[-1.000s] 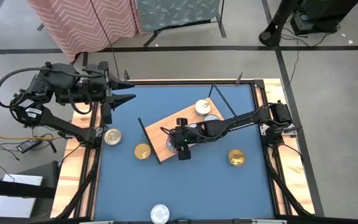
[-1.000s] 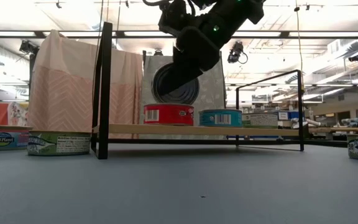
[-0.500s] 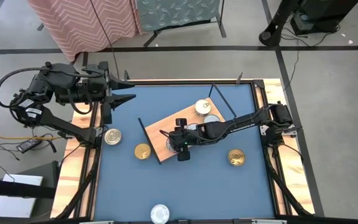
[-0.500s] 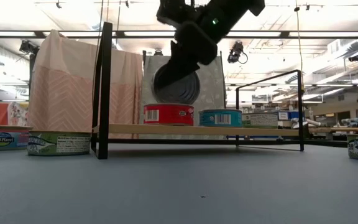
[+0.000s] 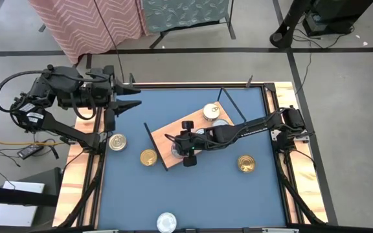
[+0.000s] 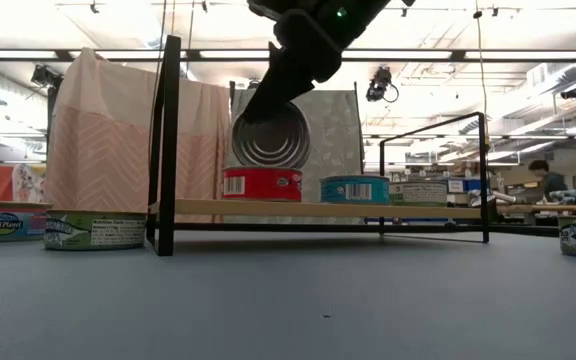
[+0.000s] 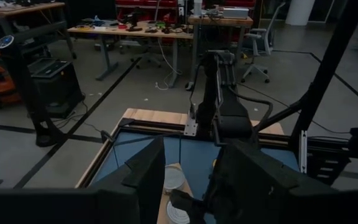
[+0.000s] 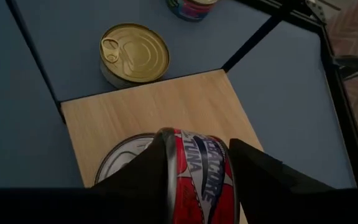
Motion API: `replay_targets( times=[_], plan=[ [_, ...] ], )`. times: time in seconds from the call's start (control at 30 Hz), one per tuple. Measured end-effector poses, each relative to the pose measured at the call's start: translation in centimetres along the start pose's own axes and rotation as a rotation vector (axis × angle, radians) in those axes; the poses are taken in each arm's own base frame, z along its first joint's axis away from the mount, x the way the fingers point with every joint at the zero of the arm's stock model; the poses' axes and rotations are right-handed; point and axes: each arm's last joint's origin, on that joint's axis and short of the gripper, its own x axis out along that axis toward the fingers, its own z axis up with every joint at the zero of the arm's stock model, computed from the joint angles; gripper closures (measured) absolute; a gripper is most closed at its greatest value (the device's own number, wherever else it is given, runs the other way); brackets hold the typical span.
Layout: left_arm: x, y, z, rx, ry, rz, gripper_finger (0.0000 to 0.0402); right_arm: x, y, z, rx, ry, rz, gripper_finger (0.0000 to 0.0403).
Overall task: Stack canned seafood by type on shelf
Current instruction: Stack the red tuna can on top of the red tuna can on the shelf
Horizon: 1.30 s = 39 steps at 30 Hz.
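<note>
One red-labelled round tin held on edge above the light-wood shelf.

The right gripper has its jaws clamped on that tin's rim, ribbed silver face turned toward the low camera, flat axis level, right over another red tin lying on the board; a second ago it hung lower and further right, overlapping the arm. A blue tin sits beside it. The left gripper waits, jaws apart, at the blue worktop's far-left corner, unchanged.
</note>
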Motion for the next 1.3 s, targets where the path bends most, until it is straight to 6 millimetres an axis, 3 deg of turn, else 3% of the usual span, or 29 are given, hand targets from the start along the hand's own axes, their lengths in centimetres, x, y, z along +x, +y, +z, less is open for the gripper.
replay_targets(
  times=[0.67, 1.3],
  plan=[
    [0.2, 0.0, 0.0, 0.0, 0.003, -0.003, 0.0222, -0.6, 1.8, 0.2, -0.134, 0.015, -0.182, 0.0235],
    [2.3, -0.6, -0.5, 0.014, 0.071, -0.016, 0.0222, 1.9, 4.4, 0.2, -0.277, -0.006, -0.296, 0.0235]
  ],
)
